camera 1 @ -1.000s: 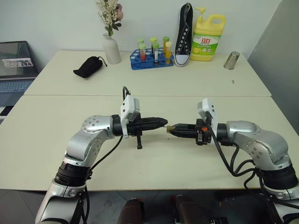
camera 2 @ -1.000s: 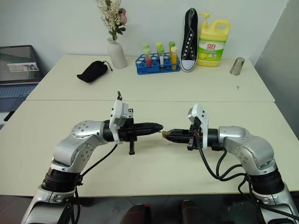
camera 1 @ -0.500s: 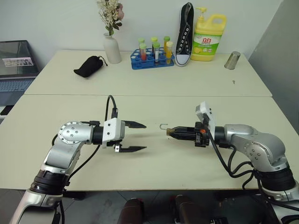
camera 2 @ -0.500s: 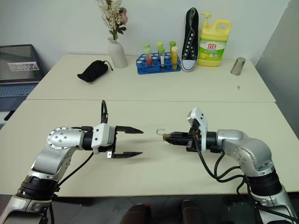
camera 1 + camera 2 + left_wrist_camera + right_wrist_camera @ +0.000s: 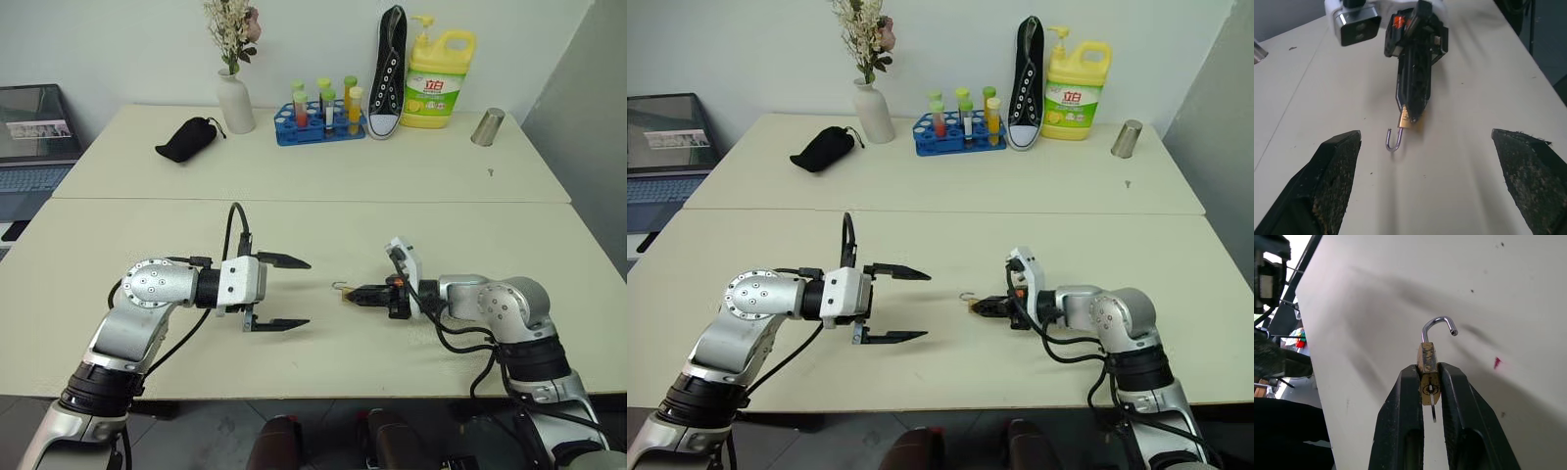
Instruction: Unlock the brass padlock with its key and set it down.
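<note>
Right gripper (image 5: pixel 358 293) has sunk, jaws clamping brass padlock (image 5: pixel 1426 363); wrist view reveals key (image 5: pixel 1433 404); left gripper (image 5: pixel 294 292) gapes.

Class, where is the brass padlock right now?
The brass padlock sits pinched in the right claw, low over the near table, shackle swung open, facing the open left claw.

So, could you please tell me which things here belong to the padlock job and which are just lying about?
Job: padlock, shackle sprung open, pinched in the right end effector; key in its body; left end effector, open.

Lying about: vase, black pouch, tube rack, shoe, detergent bottle, metal cup, laptop.
</note>
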`<action>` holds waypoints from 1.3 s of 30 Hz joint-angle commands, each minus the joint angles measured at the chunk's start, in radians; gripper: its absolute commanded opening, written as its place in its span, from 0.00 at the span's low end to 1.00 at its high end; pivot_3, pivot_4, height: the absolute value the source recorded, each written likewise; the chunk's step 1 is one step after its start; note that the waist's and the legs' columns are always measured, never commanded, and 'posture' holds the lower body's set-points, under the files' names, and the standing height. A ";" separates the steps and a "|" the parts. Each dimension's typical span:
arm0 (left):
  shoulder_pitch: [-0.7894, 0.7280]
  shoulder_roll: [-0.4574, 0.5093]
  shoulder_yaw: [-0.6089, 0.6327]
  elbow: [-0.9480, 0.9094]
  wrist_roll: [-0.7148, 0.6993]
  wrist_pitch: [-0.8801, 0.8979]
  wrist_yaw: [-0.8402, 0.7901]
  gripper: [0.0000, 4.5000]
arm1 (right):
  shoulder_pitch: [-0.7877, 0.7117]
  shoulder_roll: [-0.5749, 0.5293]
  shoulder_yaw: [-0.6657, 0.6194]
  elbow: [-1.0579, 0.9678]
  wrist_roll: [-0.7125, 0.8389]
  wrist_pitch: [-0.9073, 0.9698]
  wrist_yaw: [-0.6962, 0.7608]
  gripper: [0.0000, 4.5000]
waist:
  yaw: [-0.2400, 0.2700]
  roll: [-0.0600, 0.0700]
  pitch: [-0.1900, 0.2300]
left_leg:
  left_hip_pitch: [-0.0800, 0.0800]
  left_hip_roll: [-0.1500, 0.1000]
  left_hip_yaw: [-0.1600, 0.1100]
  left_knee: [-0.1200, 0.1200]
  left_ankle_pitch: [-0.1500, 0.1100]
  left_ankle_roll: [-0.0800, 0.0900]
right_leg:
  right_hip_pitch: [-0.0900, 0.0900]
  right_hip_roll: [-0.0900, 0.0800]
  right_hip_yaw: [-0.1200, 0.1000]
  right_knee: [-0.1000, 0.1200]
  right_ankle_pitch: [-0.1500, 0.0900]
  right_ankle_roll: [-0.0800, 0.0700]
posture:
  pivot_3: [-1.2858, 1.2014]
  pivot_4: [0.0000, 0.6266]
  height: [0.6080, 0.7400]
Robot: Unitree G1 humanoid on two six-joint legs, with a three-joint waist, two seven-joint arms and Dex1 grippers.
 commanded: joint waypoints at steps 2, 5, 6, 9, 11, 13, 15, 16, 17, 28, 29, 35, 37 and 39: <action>0.013 0.015 -0.006 -0.049 0.003 -0.025 -0.010 1.00 | -0.019 -0.017 -0.005 -0.007 0.010 0.054 0.011 0.03 | 0.000 0.000 0.000 | 0.000 0.000 0.000 0.000 0.000 0.000 | 0.000 0.000 0.000 0.000 0.000 0.000 | 0.52 0.24 1.00; 0.017 0.014 -0.017 -0.053 0.011 -0.040 -0.015 1.00 | -0.026 -0.019 -0.004 0.010 -0.013 0.067 -0.005 0.03 | -0.001 0.000 0.000 | 0.000 0.001 0.000 0.000 0.000 0.000 | 0.000 0.000 0.000 0.000 0.000 0.001 | 0.52 0.24 1.00; 0.015 0.011 -0.020 -0.050 0.015 -0.041 -0.012 1.00 | -0.027 -0.022 -0.002 0.013 -0.021 0.060 -0.004 0.03 | -0.001 0.000 0.000 | 0.000 0.001 0.000 0.000 0.000 0.000 | 0.000 0.000 0.000 0.000 0.000 0.001 | 0.52 0.24 1.00; 0.007 0.002 -0.030 -0.040 0.022 -0.047 -0.005 1.00 | -0.031 -0.038 0.002 0.017 -0.040 0.052 -0.003 0.19 | -0.001 0.000 0.000 | 0.000 0.001 0.000 0.000 0.000 0.000 | 0.000 0.000 0.000 0.000 0.000 0.001 | 0.52 0.24 1.00; 0.003 -0.001 -0.035 -0.036 0.024 -0.048 -0.005 1.00 | -0.028 -0.067 0.014 0.004 -0.049 0.049 0.009 0.33 | 0.000 0.000 0.000 | 0.000 0.000 0.000 0.000 0.000 0.000 | 0.000 0.001 0.000 0.000 -0.001 0.001 | 0.52 0.24 1.00; 0.002 -0.003 -0.037 -0.032 0.026 -0.048 -0.006 1.00 | -0.026 -0.083 0.019 -0.004 -0.053 0.048 0.018 0.49 | 0.001 0.000 0.000 | 0.000 0.000 0.000 0.000 0.000 0.000 | 0.000 0.001 0.000 0.000 -0.001 0.001 | 0.52 0.24 1.00; 0.000 -0.007 -0.040 -0.026 0.028 -0.051 -0.006 1.00 | -0.023 -0.114 0.032 -0.024 -0.061 0.033 0.032 0.62 | 0.002 0.000 0.000 | 0.000 0.000 0.000 0.001 0.000 0.000 | 0.001 0.000 0.000 0.000 -0.001 0.001 | 0.52 0.24 1.00; 0.000 -0.008 -0.041 -0.023 0.028 -0.048 -0.006 1.00 | -0.020 -0.139 0.047 -0.042 -0.071 0.014 0.046 0.71 | 0.003 0.000 0.000 | 0.000 0.000 0.000 0.001 0.000 0.000 | 0.001 0.000 0.000 0.000 -0.001 0.001 | 0.52 0.24 1.00; -0.002 -0.010 -0.042 -0.018 0.028 -0.045 -0.004 1.00 | -0.012 -0.185 0.087 -0.079 -0.100 -0.033 0.073 0.78 | 0.003 0.000 0.000 | 0.001 0.000 0.000 0.001 0.000 0.000 | 0.001 0.000 0.000 0.000 -0.001 0.001 | 0.52 0.24 1.00; 0.005 -0.023 -0.015 -0.008 0.017 0.165 0.107 1.00 | 0.269 -0.401 0.078 -0.524 -0.279 -0.529 0.149 1.00 | 0.001 0.000 0.001 | -0.001 0.001 -0.001 0.000 0.000 0.000 | 0.000 0.000 -0.001 -0.001 -0.001 0.002 | 0.52 0.24 1.00; 0.002 -0.016 -0.013 -0.008 0.023 0.178 0.112 1.00 | 0.314 -0.406 0.058 -0.560 -0.289 -0.554 0.139 1.00 | 0.001 0.000 0.001 | -0.001 0.001 -0.002 0.000 0.000 0.000 | 0.000 0.000 -0.001 -0.001 -0.001 0.002 | 0.52 0.24 1.00; -0.010 0.022 -0.015 -0.016 -0.012 0.239 0.060 1.00 | 0.438 -0.432 -0.022 -0.642 -0.301 -0.631 0.146 1.00 | -0.001 0.000 0.001 | 0.001 0.000 0.001 0.000 0.000 0.000 | 0.000 0.001 0.000 0.000 -0.001 0.002 | 0.52 0.24 1.00; -0.014 0.039 -0.020 -0.019 -0.023 0.250 0.028 1.00 | 0.444 -0.435 -0.060 -0.659 -0.272 -0.622 0.154 1.00 | -0.001 0.000 0.001 | 0.001 0.000 0.001 0.001 0.000 0.000 | 0.001 0.001 0.000 0.000 -0.001 0.002 | 0.52 0.24 1.00; -0.032 0.038 -0.015 -0.012 -0.041 0.267 0.009 1.00 | 0.440 -0.449 -0.087 -0.660 -0.260 -0.632 0.179 1.00 | 0.001 0.000 0.001 | 0.001 0.000 0.000 0.001 0.000 0.000 | 0.001 0.001 -0.001 0.000 -0.001 0.002 | 0.52 0.24 1.00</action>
